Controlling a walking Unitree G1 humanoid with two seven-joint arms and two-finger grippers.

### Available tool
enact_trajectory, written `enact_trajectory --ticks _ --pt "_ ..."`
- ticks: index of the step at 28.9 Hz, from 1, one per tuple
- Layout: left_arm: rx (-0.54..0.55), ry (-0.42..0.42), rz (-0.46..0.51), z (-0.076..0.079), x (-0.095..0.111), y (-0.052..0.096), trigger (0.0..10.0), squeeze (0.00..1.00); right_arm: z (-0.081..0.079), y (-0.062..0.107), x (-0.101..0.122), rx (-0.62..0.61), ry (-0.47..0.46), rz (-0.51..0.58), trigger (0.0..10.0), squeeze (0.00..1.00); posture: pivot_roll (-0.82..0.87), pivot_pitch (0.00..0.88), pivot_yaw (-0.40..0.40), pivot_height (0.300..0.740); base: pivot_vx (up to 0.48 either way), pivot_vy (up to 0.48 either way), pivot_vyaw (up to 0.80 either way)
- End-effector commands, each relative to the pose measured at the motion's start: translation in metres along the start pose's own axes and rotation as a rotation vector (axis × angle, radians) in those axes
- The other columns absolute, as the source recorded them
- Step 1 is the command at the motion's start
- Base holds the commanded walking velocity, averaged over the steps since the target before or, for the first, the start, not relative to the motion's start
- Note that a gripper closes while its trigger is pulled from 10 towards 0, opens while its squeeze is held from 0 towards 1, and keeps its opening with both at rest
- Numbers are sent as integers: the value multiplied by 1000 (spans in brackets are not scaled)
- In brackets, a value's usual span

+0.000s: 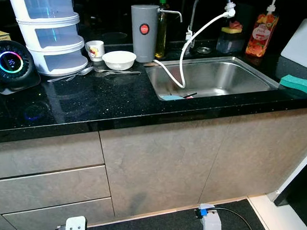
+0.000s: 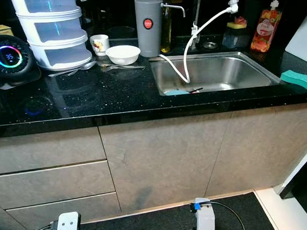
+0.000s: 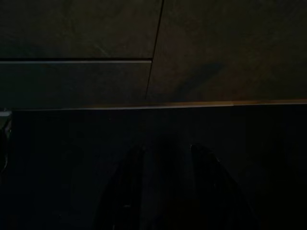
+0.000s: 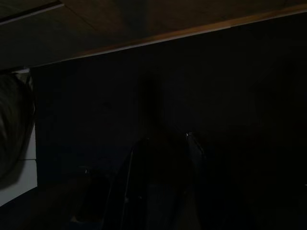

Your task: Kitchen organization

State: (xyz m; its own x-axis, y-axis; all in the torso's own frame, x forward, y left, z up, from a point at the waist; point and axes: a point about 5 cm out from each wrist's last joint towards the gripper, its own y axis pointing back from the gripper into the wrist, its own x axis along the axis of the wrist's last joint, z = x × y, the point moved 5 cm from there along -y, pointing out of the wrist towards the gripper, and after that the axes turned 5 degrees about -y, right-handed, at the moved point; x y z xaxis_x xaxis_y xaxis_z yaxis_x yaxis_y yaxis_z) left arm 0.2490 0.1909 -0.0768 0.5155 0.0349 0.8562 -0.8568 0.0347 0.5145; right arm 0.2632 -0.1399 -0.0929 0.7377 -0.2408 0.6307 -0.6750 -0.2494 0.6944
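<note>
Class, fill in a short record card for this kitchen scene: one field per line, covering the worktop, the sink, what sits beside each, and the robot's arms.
Worktop: black speckled counter
Left of sink: white bowl, mug, spoons, stacked white containers, round glowing display
Behind sink: grey canister, faucet with white hose, orange soap bottle
Sink: steel basin, small items at its bottom
Right edge: green sponge
Below: grey drawers
Arms: left pincer and right pincer hang idle, low, in shade
</note>
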Motion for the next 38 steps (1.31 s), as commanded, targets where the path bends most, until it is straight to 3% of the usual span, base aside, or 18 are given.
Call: enact_trajectory --ticks 1,15,21,30,35,38 --pt "2 0 -21 2 -7 2 10000 0 6 2 -5 -21 7 -10 10000 0 81 17 -40 740 0 0 0" --pt "-4 -31 -28 -1 -9 4 10000 0 6 3 -11 -41 -60 -5 10000 0 101 12 -28 740 0 0 0" --pt "-10 -84 -39 -17 -6 7 10000 0 -5 0 -18 -30 -113 -1 10000 0 150 22 26 740 0 0 0" --pt "11 -85 -40 -31 -4 10 10000 0 -15 -1 -29 -25 -136 -9 10000 0 158 31 63 740 0 0 0" --pt "13 -65 -53 -26 -8 9 10000 0 -11 0 -28 -41 -127 2 10000 0 132 32 50 740 0 0 0" --pt "-1 -60 -55 -16 -11 7 10000 0 1 3 -19 -85 -32 36 10000 0 109 32 25 740 0 0 0"
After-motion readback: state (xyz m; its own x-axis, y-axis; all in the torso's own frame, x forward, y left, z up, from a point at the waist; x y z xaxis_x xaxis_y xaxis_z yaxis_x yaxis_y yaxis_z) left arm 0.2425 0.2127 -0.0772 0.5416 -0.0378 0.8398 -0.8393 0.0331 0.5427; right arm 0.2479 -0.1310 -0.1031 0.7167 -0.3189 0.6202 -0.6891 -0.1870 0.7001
